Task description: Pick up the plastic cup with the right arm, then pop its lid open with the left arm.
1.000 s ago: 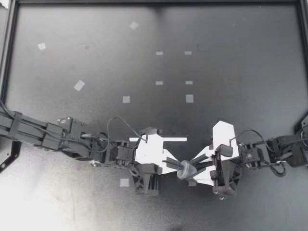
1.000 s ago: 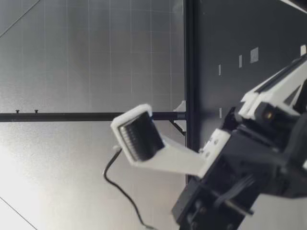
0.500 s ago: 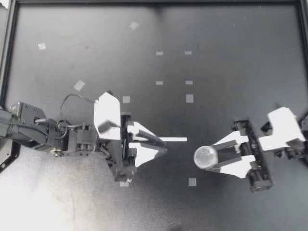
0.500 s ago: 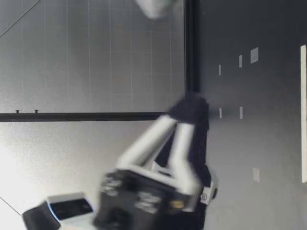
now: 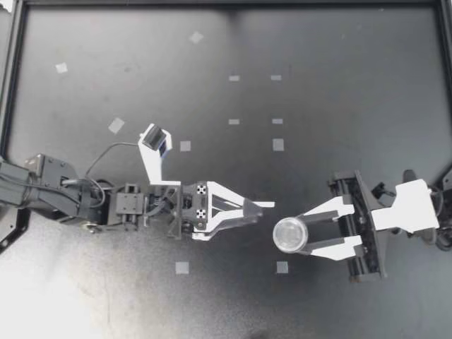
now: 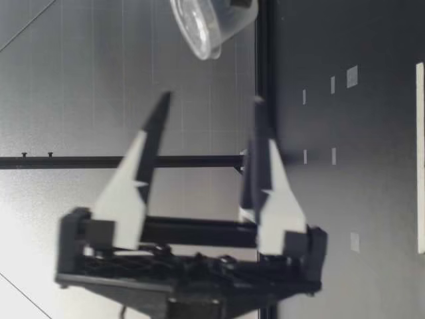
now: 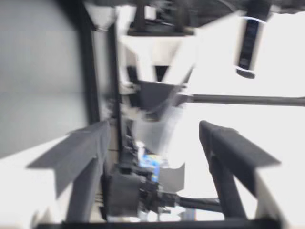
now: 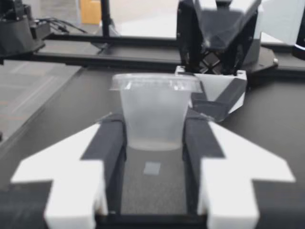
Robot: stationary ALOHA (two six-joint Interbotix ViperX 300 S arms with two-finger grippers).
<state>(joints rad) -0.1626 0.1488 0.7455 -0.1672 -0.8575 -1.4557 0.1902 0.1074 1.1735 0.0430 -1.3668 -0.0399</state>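
Observation:
My left gripper points right over the table's middle and stands open and empty, its fingers stacked one above the other. The low view shows my left gripper with its fingers spread wide. My right gripper faces it, a short gap away, shut on a clear plastic cup held upright with its rim up. In the right wrist view the cup sits between both fingers, with the left gripper just beyond. The left wrist view shows wide fingers and the blurred cup ahead.
A thin white strip lies on the dark table under the left gripper's tips. Several small pale tape squares dot the surface, two of them near the grippers. A black frame edges the table.
The two grippers met at the cup a second ago. The left one has let go, opened wide and drawn back left. The right one has pulled right with the cup.

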